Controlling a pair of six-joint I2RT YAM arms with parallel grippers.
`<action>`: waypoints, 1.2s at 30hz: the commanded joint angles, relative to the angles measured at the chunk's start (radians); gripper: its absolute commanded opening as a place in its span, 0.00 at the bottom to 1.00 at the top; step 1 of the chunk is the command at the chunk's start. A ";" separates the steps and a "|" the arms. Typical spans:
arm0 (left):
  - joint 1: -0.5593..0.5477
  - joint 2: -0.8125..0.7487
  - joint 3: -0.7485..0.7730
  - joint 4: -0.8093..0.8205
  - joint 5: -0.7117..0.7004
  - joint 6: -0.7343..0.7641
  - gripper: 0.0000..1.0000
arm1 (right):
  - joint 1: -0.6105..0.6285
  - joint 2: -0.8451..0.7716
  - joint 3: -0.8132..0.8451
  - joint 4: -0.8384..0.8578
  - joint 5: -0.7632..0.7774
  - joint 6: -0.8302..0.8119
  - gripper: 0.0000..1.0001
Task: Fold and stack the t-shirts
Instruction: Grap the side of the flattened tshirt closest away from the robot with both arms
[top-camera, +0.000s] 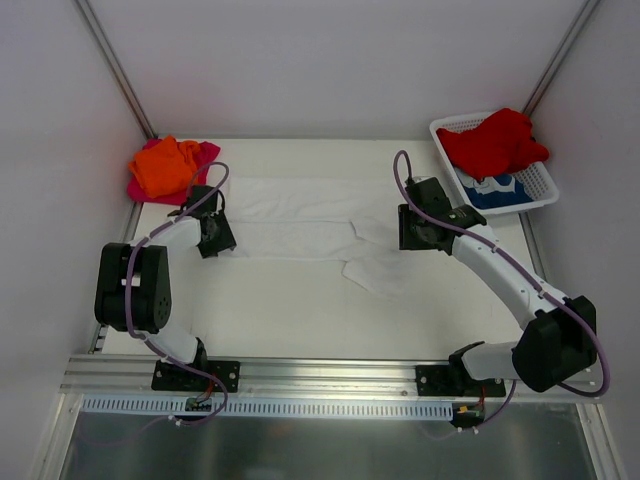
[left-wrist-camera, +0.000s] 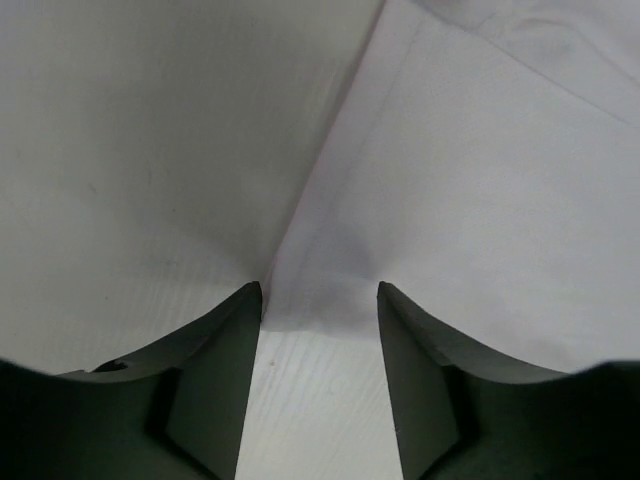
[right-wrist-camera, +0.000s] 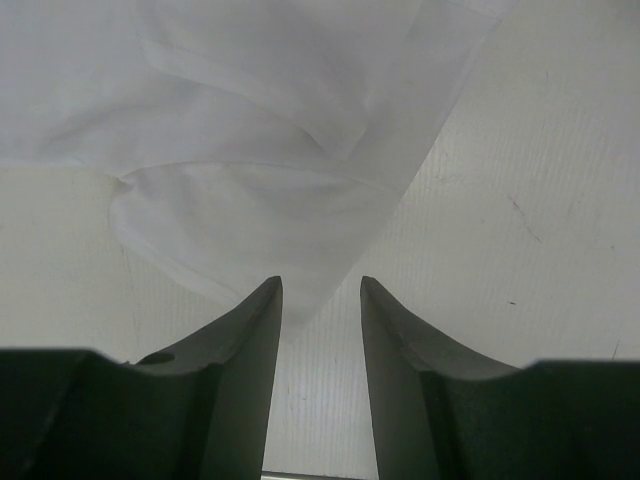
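Table (top-camera: 300, 310): pale surface carrying all items, with both arms bolted at its near edge.

White t-shirt (top-camera: 300, 225): the largest garment, spread flat across the middle of the table between the two tools. Its long body runs left to right. Looser, rumpled folds lie at its right end, and one flap trails toward the near edge.

Left arm (top-camera: 135, 285) and right arm (top-camera: 520, 290): each reaches inward to one end of the white t-shirt.

Basket (top-camera: 548, 182): white plastic mesh, at the far right corner of the table. It holds two garments.

Red t-shirt (top-camera: 495, 140): bunched, heaped on top in the basket and spilling over its far rim.

Orange t-shirt (top-camera: 165, 165): crumpled, at the far left corner of the table, resting on the magenta-pink t-shirt (top-camera: 207, 152), which shows around its edges.

Blue-and-white t-shirt (top-camera: 497, 190): partly under the red one in the basket. Its markings are too small to read.

Left tool (left-wrist-camera: 320, 290): released, jaws apart, low over the table. A corner of the white t-shirt's edge lies just between the fingertips, unpinched.

Right tool (right-wrist-camera: 320, 282): released, jaws apart. The tip of a rumpled white fold lies on the table well below the fingertips.
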 joint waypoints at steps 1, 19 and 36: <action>0.012 0.006 -0.017 0.033 0.060 0.008 0.44 | 0.004 -0.025 0.004 -0.027 -0.013 0.015 0.41; 0.012 -0.020 -0.071 0.038 0.087 -0.009 0.06 | 0.062 -0.098 -0.156 0.016 -0.038 0.135 0.41; 0.012 -0.023 -0.065 0.036 0.094 -0.007 0.00 | 0.186 -0.220 -0.432 0.053 0.047 0.267 0.49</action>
